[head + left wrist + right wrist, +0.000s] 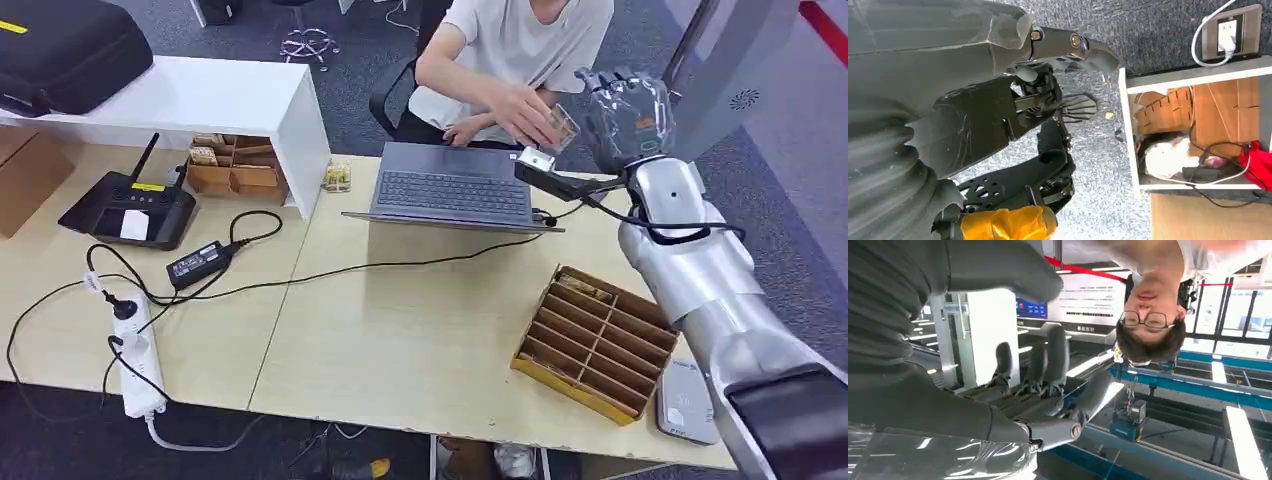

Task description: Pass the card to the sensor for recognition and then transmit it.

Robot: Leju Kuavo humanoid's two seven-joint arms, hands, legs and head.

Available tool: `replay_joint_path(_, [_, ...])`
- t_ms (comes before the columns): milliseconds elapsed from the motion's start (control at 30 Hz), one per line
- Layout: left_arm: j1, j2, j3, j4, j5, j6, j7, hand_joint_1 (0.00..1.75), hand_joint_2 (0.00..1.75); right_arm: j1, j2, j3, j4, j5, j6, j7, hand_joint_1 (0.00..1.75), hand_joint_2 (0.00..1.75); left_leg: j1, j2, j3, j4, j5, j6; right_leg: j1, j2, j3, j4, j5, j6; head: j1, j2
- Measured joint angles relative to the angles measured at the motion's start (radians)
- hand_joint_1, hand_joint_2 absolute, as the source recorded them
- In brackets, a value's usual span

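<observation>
A person seated behind the table holds the small card (562,127) in one hand (525,112). My right hand (627,118) is raised over the table's far right, just right of the card, with its fingers spread and upright. I cannot tell whether they still touch the card. The right wrist view shows the same fingers (1044,365) stretched out with nothing between them. The grey card sensor (686,402) lies at the table's front right corner. My left hand (1048,125) hangs above grey carpet, fingers apart and holding nothing.
An open laptop (450,186) sits in front of the person. A cardboard slotted card box (597,340) stands beside the sensor. On the left are a black device (130,208), a power strip (138,360) with cables, and a white shelf (215,95).
</observation>
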Motion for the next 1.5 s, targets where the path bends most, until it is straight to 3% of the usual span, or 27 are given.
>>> replay_joint_path(433, [-0.021, 0.001, -0.001, 0.019, 0.035, 0.017, 0.027, 0.00, 1.75, 0.001, 0.003, -0.008, 0.005, 0.014, 0.002, -0.011, 0.00, 1.75, 0.000, 0.001, 0.000, 0.000, 0.001, 0.000, 0.001, 0.001, -0.001, 0.001, 0.001, 0.000, 0.000, 0.000])
replay_joint_path(567, [-0.026, 0.002, -0.001, 0.026, 0.042, 0.025, 0.028, 0.00, 1.75, -0.005, -0.011, -0.008, 0.025, 0.062, 0.004, 0.024, 0.00, 1.75, 0.000, 0.002, 0.000, 0.000, 0.001, -0.001, 0.001, 0.001, -0.002, 0.001, 0.001, 0.000, 0.000, 0.000])
replay_joint_path(767, [-0.037, 0.011, -0.001, 0.038, 0.061, 0.027, 0.032, 0.00, 1.75, -0.028, -0.103, -0.008, 0.119, 0.149, 0.000, 0.106, 0.00, 1.75, 0.000, 0.003, 0.000, 0.000, 0.002, 0.000, 0.001, 0.003, -0.003, 0.000, 0.003, 0.000, 0.000, 0.000])
replay_joint_path(900, [-0.041, 0.031, -0.001, 0.040, 0.071, 0.021, 0.034, 0.00, 1.75, -0.027, -0.216, -0.007, 0.196, 0.228, 0.018, 0.197, 0.00, 1.75, 0.000, 0.000, -0.002, 0.001, 0.002, 0.000, 0.001, 0.000, -0.003, 0.000, 0.004, 0.000, 0.000, 0.000])
replay_joint_path(1067, [-0.047, 0.064, -0.001, 0.042, 0.072, 0.008, 0.035, 0.00, 1.75, -0.017, -0.331, -0.007, 0.266, 0.262, 0.037, 0.236, 0.00, 1.75, -0.001, 0.004, -0.002, 0.000, 0.001, 0.000, 0.001, 0.005, -0.005, 0.000, 0.004, 0.000, 0.000, 0.000])
replay_joint_path(1367, [-0.050, 0.089, -0.001, 0.042, 0.069, 0.002, 0.035, 0.00, 1.75, 0.054, -0.481, -0.010, 0.334, 0.287, 0.190, 0.403, 0.00, 1.75, 0.000, 0.003, -0.003, -0.001, 0.001, 0.000, 0.002, 0.003, -0.005, 0.000, 0.003, 0.000, 0.000, 0.000])
replay_joint_path(1500, [-0.051, 0.097, -0.001, 0.042, 0.068, 0.002, 0.037, 0.00, 1.75, 0.085, -0.519, -0.015, 0.353, 0.287, 0.234, 0.432, 0.00, 1.75, 0.000, 0.005, -0.002, -0.001, 0.000, 0.000, 0.001, 0.006, -0.006, 0.000, 0.003, 0.000, -0.001, 0.000])
